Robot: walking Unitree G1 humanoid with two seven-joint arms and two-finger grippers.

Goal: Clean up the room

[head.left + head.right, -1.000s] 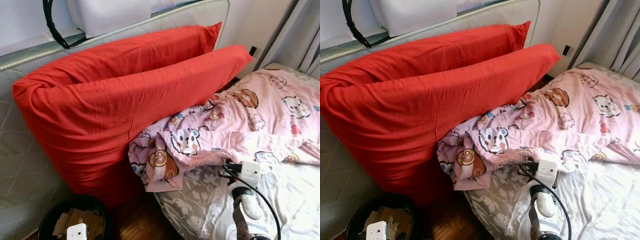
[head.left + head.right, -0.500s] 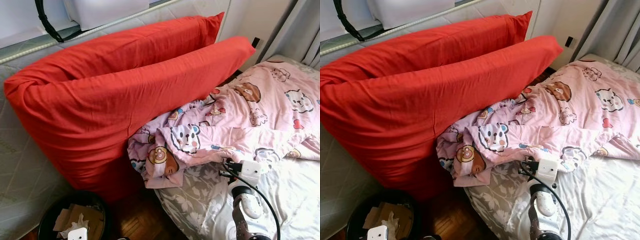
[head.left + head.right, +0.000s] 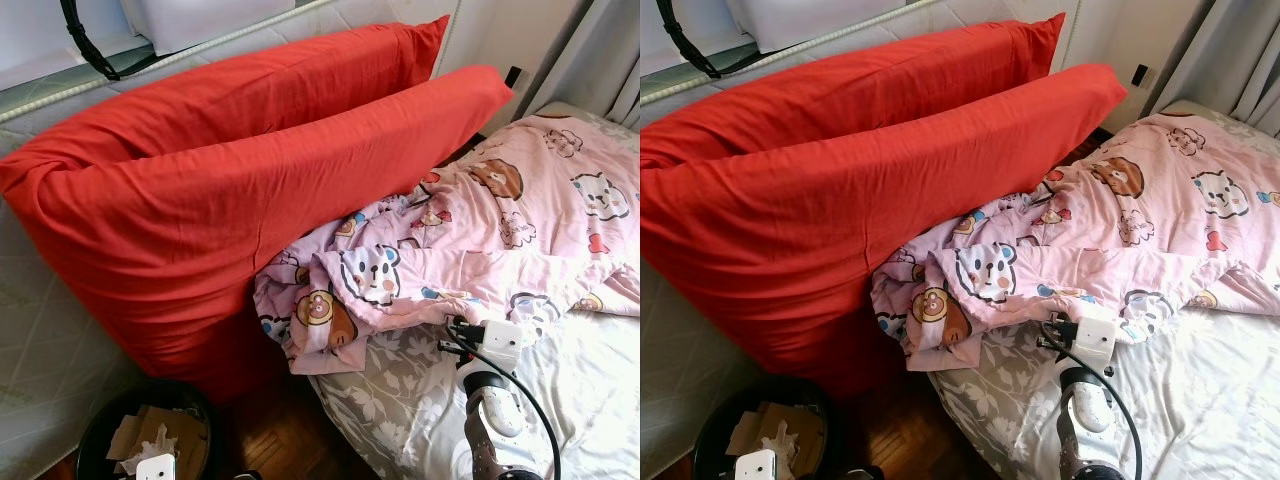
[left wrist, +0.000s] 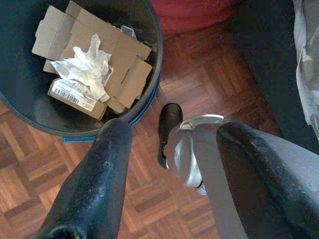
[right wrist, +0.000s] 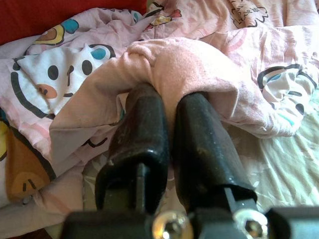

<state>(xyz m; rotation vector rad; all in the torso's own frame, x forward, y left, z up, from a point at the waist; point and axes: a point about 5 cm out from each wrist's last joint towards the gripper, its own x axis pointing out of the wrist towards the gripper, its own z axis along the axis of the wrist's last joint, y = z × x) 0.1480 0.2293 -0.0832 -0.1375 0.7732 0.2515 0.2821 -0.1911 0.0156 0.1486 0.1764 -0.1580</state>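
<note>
A crumpled pink cartoon-print blanket lies on the bed, its near corner bunched against a big folded red cushion. My right arm reaches to the blanket's front edge. In the right wrist view my right gripper is shut on a fold of the pink blanket. My left gripper hangs open above the wooden floor beside a black bin, with nothing between its fingers.
The bin holds cardboard and crumpled paper. The bed has a grey floral sheet. A quilted mattress leans upright behind the cushion. Curtains hang at the far right. Parquet floor shows between bin and bed.
The camera has tipped and shifted a little, so more of the bin shows. My right gripper stays at the blanket's front edge.
</note>
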